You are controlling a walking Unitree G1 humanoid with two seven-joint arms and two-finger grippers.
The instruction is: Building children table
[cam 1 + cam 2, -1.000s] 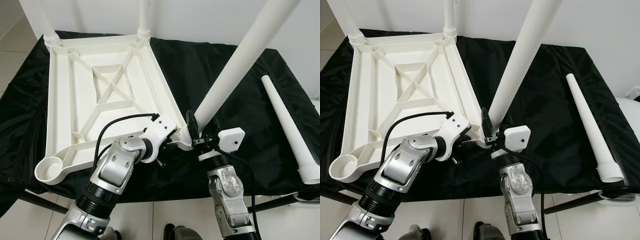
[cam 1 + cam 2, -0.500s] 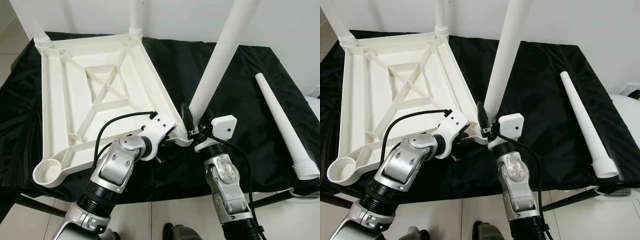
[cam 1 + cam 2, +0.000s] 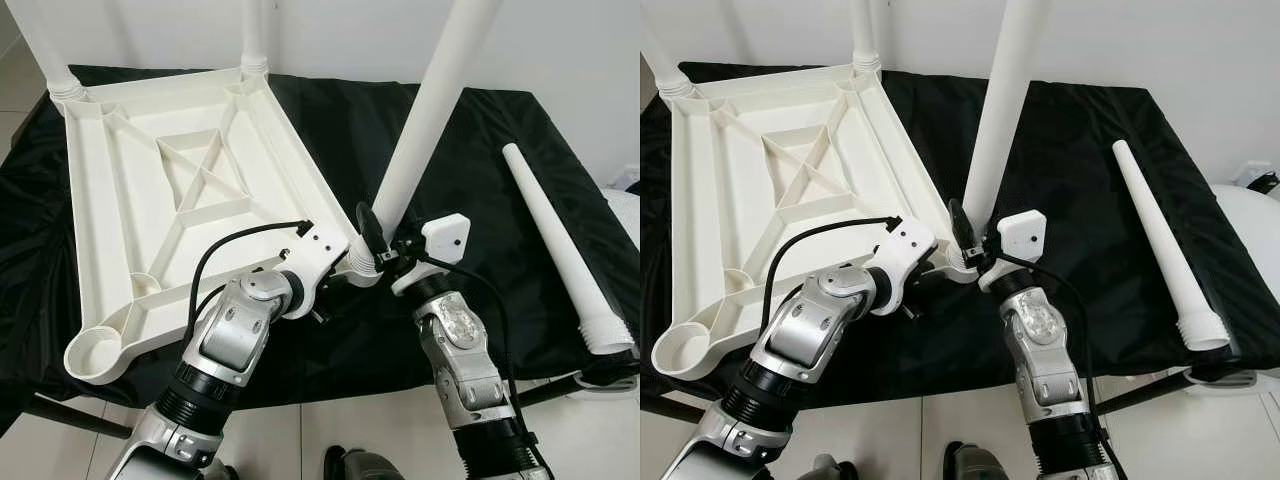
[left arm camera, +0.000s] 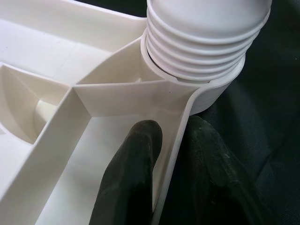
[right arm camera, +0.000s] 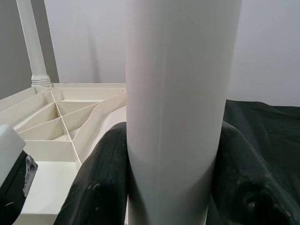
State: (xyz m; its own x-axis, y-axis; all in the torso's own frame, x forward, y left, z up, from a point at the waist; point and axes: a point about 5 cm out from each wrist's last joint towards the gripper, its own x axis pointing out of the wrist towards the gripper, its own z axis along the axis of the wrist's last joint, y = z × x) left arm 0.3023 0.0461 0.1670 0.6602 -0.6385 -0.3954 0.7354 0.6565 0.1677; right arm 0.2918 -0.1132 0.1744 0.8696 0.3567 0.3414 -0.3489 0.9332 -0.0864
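Note:
The white table top (image 3: 150, 200) lies upside down on a black cloth, with two legs (image 3: 255, 35) standing in its far corners. My right gripper (image 3: 383, 243) is shut on a third white leg (image 3: 425, 110), whose ribbed end (image 4: 201, 42) sits in the near right corner socket; the leg leans a little to the right. In the right wrist view both black fingers (image 5: 101, 187) press the leg (image 5: 173, 93). My left gripper (image 4: 173, 129) is shut on the table top's rim (image 4: 180, 122) just beside that socket, one finger inside and one outside.
A fourth leg (image 3: 560, 245) lies loose on the cloth (image 3: 480, 160) at the right, ribbed end toward me. The near left corner socket (image 3: 95, 352) is open. A round white object (image 3: 1250, 240) stands beyond the cloth's right edge. Tiled floor shows in front.
The held leg has swung from a strong rightward lean to more upright over the corner socket, my right arm moving with it. The left gripper stays on the rim. The camera shifted slightly.

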